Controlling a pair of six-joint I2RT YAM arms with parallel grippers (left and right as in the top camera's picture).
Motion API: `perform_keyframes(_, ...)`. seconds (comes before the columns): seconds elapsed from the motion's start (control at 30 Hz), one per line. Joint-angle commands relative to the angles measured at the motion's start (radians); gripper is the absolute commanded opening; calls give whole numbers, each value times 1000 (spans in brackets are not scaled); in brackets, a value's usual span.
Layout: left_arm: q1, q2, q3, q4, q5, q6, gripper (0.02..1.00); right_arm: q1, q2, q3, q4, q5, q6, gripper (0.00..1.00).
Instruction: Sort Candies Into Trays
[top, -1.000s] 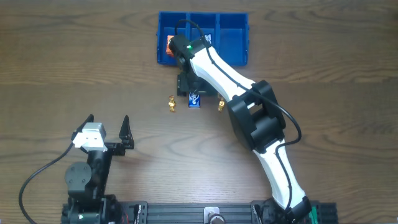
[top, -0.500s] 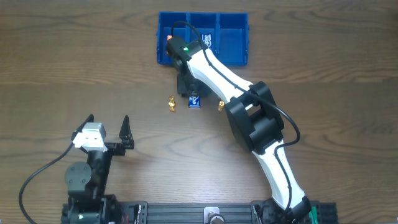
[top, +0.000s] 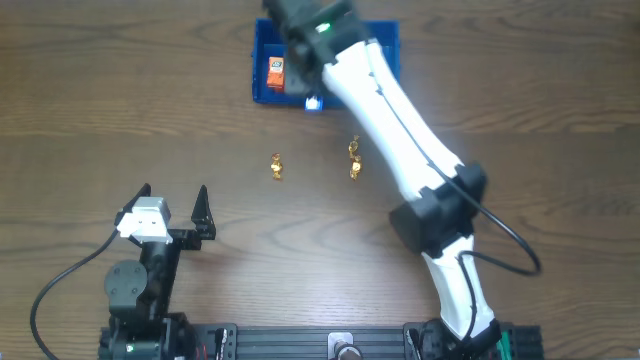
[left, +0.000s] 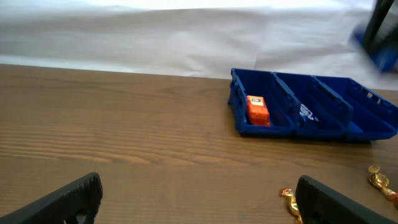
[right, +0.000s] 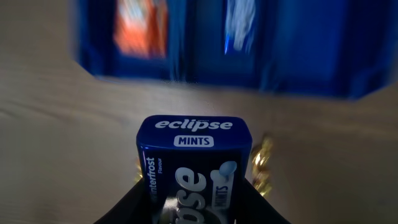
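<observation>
Right claw (right: 189, 202): clamped on the lower part of the mint tin (right: 193, 149), jaws tight on its sides.
Mint tin: held in the air, over the desk (right: 50, 143) just short of the tray's (right: 311, 56) near wall.
Tray: orange candy (right: 140, 25) in one end compartment, a blue-and-white piece (right: 239, 28) in the middle one.
Risk: letting go here would probably drop the tin on the desk among the gold candies (top: 354, 160); drifting sideways could put it in with the orange candy.
Right arm: stretched long from its base, wrist raised, looking down at the tray.
Left claw (left: 199, 199): spread wide, holding nothing, raised beside its base.
</observation>
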Motion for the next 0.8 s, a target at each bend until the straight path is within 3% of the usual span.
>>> perform_keyframes(0.03, 3, -6, -21, -31, 18, -3, 1000, -64, -3, 40, 91, 83, -80, 36)
perform_keyframes(0.4, 3, -6, -21, -31, 18, -3, 998, -116, 129, 40, 328, 117, -189, 36)
perform_keyframes(0.8, 3, -6, -21, -31, 18, -3, 998, -127, 279, 39, 393, 117, -189, 36)
